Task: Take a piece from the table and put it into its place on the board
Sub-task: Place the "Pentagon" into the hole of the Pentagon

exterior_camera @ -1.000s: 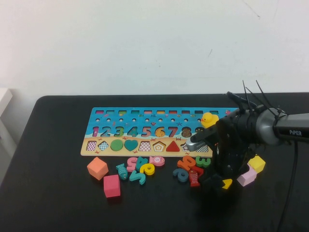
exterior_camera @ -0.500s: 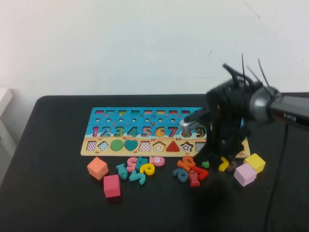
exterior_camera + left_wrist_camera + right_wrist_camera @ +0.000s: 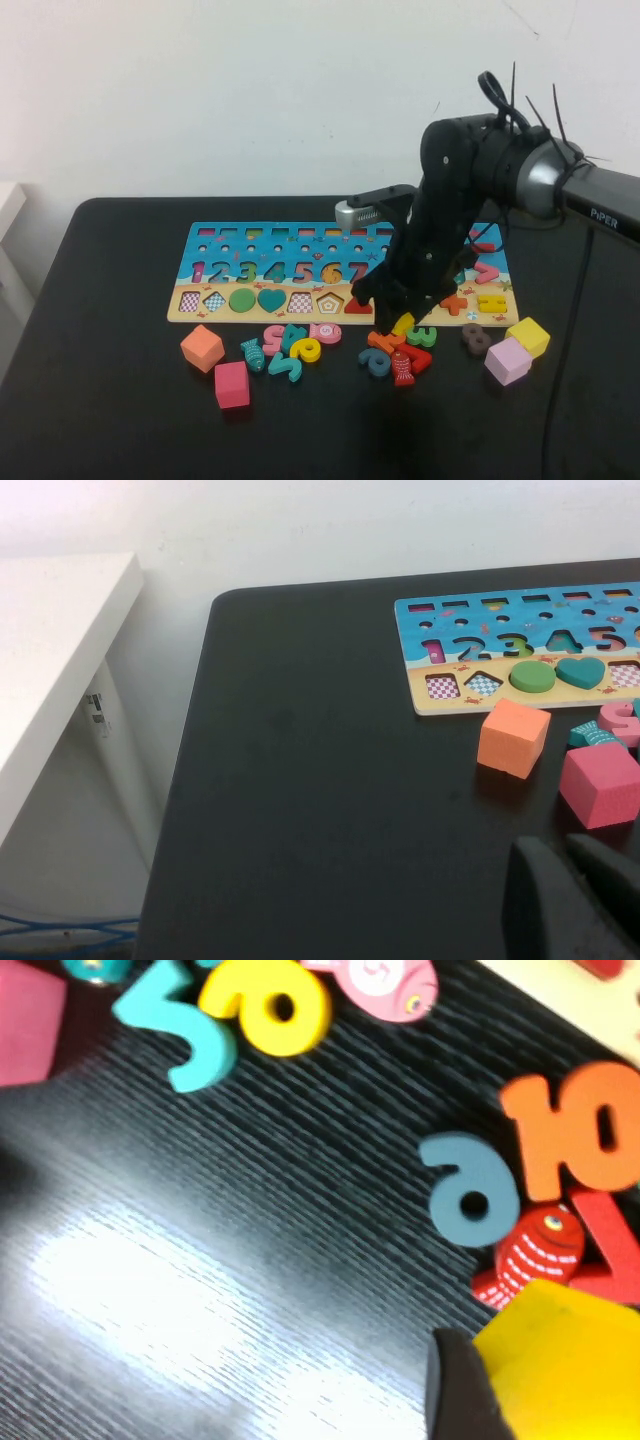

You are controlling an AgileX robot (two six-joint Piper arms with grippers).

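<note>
The piece (image 3: 403,323), a small flat yellow block, hangs in my right gripper (image 3: 401,317), which is shut on it. It hovers over the loose numbers, just in front of the board (image 3: 230,240), right of the pentagon slot (image 3: 329,301). In the right wrist view the piece (image 3: 570,1370) fills a corner beside one dark finger (image 3: 460,1390); the other finger is hidden. My left gripper (image 3: 562,848) is held well above the black table (image 3: 110,400), near the pink cube (image 3: 600,783), with its fingers together and nothing between them.
Loose numbers and fish (image 3: 295,345) lie before the board, with more under the right arm (image 3: 400,360). An orange cube (image 3: 202,347) and a pink cube (image 3: 231,385) sit front left. A yellow cube (image 3: 529,336), a lilac cube (image 3: 507,360) and a brown number (image 3: 475,338) sit at the right.
My right arm has lifted the yellow piece from beside the right-hand cubes and carried it left, toward the board's front edge. The left gripper has not moved.
</note>
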